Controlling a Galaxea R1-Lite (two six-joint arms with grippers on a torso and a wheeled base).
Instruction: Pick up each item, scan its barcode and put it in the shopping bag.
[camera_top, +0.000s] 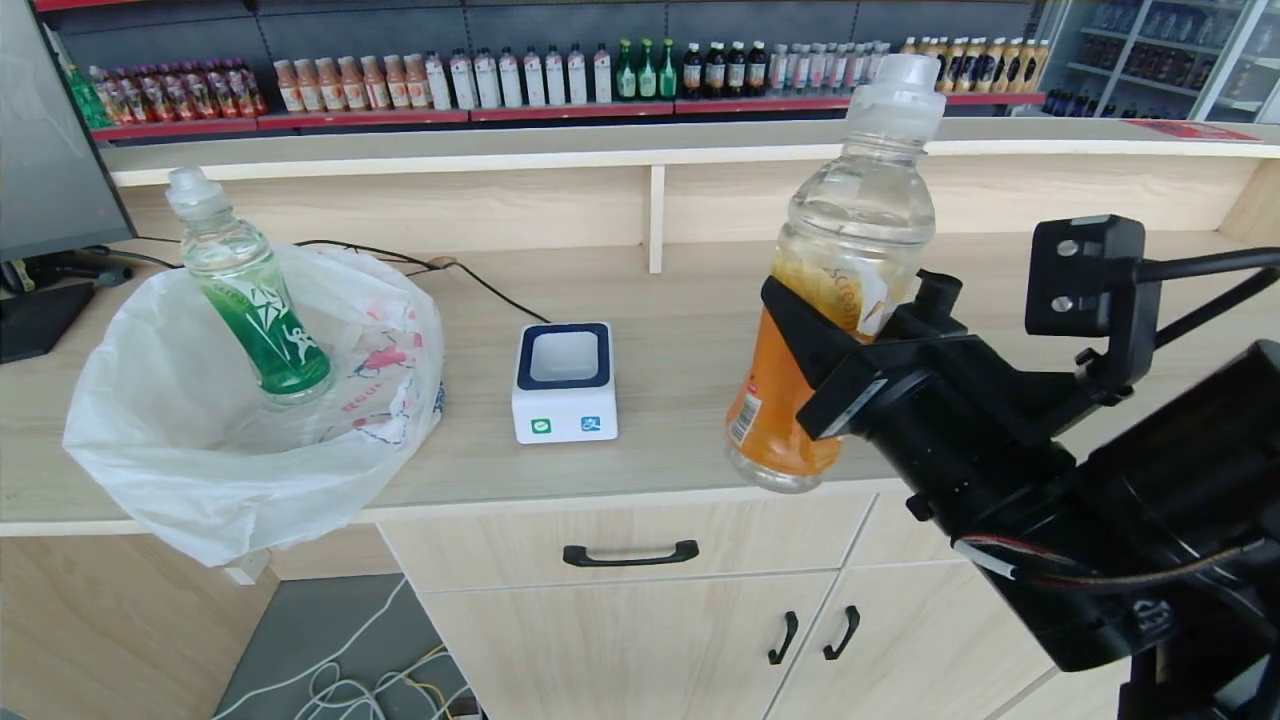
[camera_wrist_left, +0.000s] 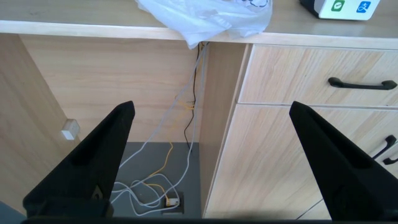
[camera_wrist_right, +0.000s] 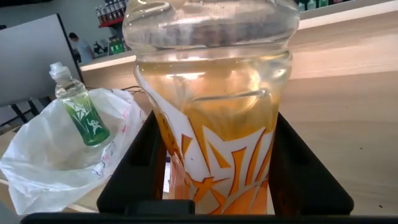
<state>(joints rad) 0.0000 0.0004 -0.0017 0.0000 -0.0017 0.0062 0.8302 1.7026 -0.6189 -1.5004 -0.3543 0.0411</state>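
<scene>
right gripper (camera_top: 850, 305) clamps bottle (camera_top: 852, 205); head view shows barcode (camera_top: 744, 421).

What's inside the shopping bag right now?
One green-labelled bottle leans inside the shopping bag, neck above the rim. The near plastic folds hide part of the bag's bottom, so I cannot tell if anything else lies there.

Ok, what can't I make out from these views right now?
Orange bottle: label middle covered by the right end effector, head view; cap cut off by the top edge, right wrist view.
Scanner: mostly cut off by the top edge, left wrist view.
Bag: inside partly hidden by its own folds, head view.
</scene>
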